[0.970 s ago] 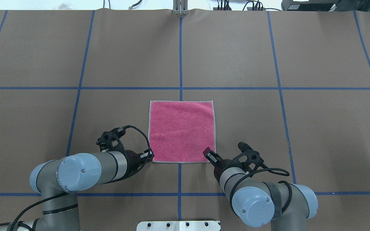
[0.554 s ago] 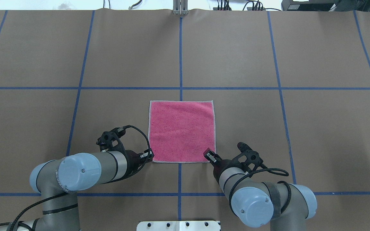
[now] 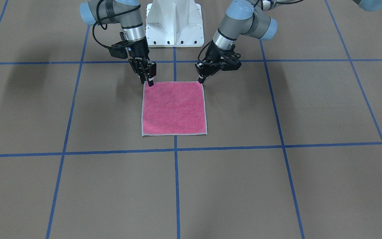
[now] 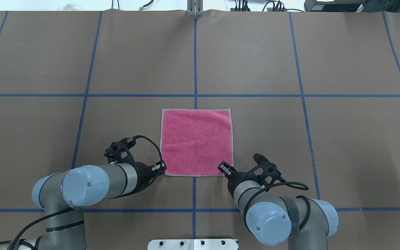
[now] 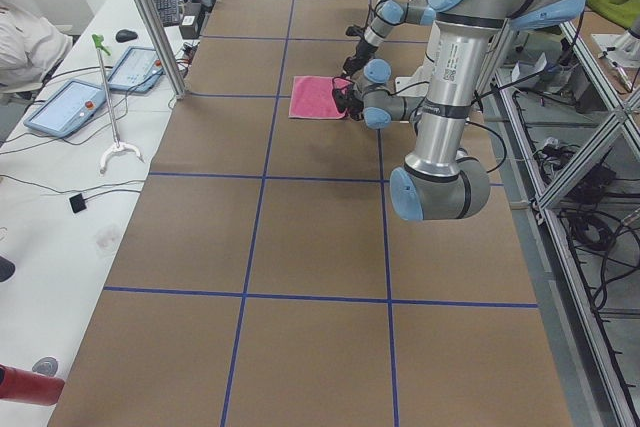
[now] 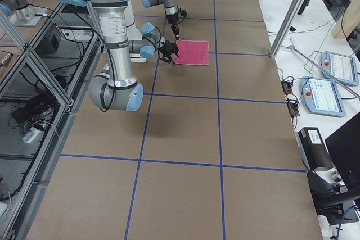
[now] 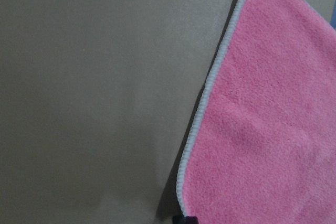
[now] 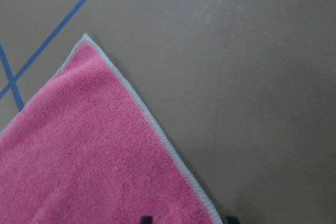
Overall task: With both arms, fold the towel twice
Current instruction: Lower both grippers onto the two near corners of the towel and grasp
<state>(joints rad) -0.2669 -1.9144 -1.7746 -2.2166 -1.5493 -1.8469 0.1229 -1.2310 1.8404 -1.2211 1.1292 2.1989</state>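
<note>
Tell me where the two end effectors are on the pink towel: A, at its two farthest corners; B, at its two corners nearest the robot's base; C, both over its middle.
B: in the overhead view the left end effector and the right end effector each sit at one of the two robot-side corners of the towel.

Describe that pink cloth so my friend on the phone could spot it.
Find the brown table crossed by blue tape lines. On the middle line, a little out from the robot's white base, lies the towel: a small flat square, bright pink with a pale grey edge, the only cloth there.
</note>
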